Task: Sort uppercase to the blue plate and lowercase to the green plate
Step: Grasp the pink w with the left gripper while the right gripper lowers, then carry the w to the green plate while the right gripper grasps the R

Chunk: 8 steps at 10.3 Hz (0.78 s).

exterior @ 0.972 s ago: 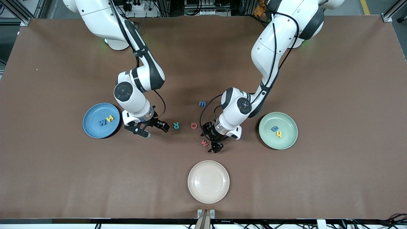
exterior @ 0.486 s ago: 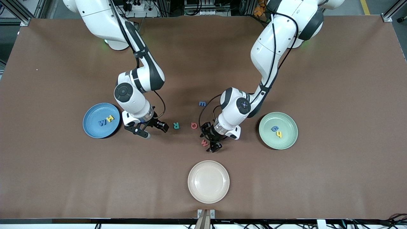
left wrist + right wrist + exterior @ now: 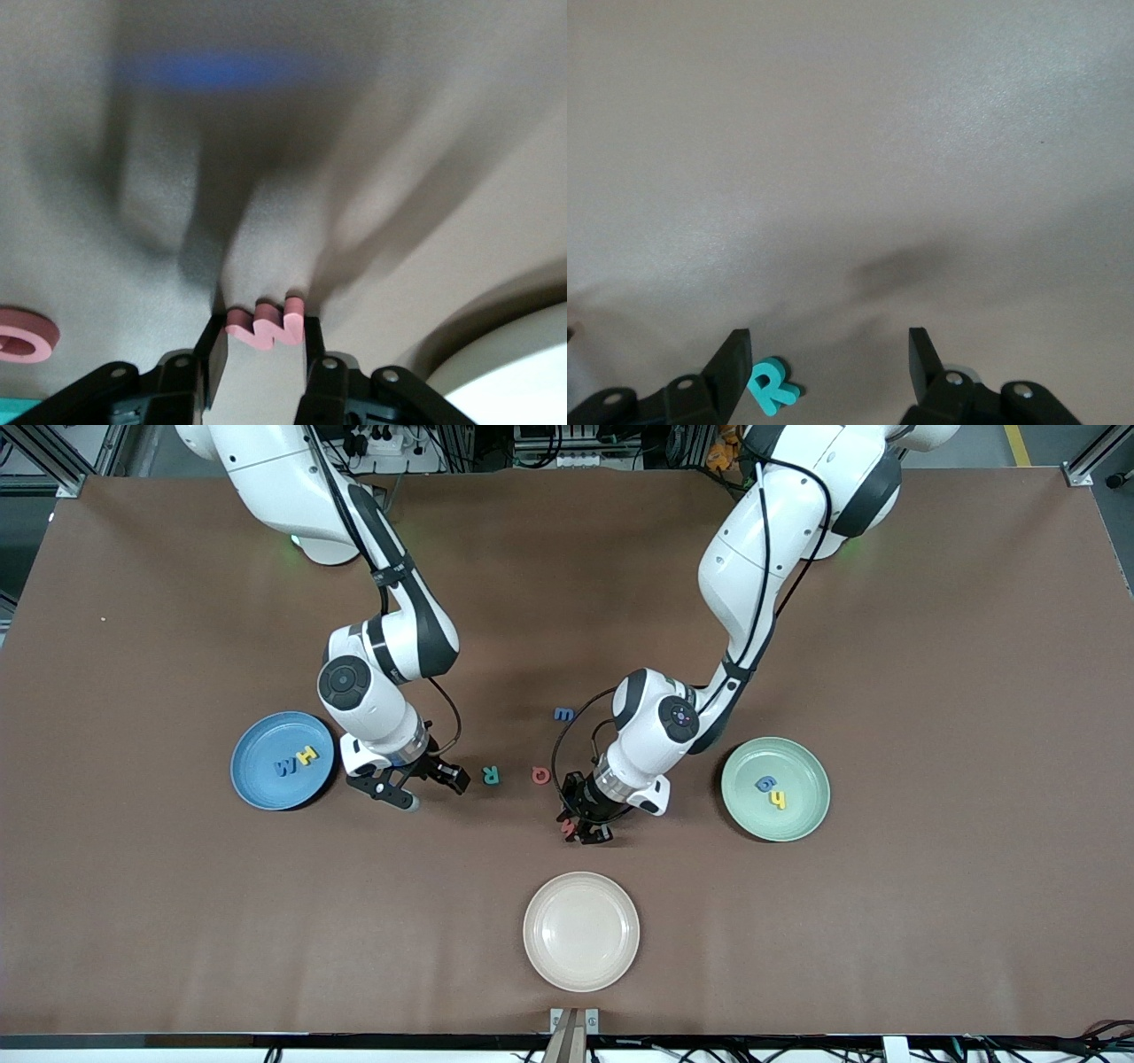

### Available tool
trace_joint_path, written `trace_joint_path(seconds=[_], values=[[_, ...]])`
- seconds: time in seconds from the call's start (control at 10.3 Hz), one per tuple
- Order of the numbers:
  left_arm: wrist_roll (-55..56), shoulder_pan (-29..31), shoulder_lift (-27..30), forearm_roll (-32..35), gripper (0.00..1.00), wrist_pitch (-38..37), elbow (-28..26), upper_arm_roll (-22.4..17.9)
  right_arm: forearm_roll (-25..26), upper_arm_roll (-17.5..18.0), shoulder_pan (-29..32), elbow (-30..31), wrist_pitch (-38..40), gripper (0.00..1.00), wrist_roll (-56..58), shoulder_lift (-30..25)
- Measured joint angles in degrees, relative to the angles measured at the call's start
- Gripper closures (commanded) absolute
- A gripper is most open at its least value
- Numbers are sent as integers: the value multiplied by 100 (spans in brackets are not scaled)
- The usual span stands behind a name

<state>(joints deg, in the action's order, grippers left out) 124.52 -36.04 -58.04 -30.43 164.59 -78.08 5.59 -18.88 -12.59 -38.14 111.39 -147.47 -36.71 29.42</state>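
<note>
Red w sits on the table btwn the cream plate & red Q, pinched by the left gripper. Teal R lies beside Q; right gripper hangs wide open just by R. H & M on blue plate; g & h on green plate. Blue m lies alone.

left gripper jaws closed on red w.

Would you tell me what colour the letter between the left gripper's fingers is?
The w is red, clearest in the left wrist view.
</note>
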Motion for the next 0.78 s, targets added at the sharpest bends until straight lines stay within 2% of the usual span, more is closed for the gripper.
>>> trace_joint_path(seconds=[0.49, 0.78], values=[[0, 95, 110, -7, 100, -87, -41, 1, 0, 1, -1, 0, 0, 20, 0, 4], [0, 307, 629, -7, 100, -612, -341, -2, 0, 24, -122, -89, 1, 21, -15, 5]])
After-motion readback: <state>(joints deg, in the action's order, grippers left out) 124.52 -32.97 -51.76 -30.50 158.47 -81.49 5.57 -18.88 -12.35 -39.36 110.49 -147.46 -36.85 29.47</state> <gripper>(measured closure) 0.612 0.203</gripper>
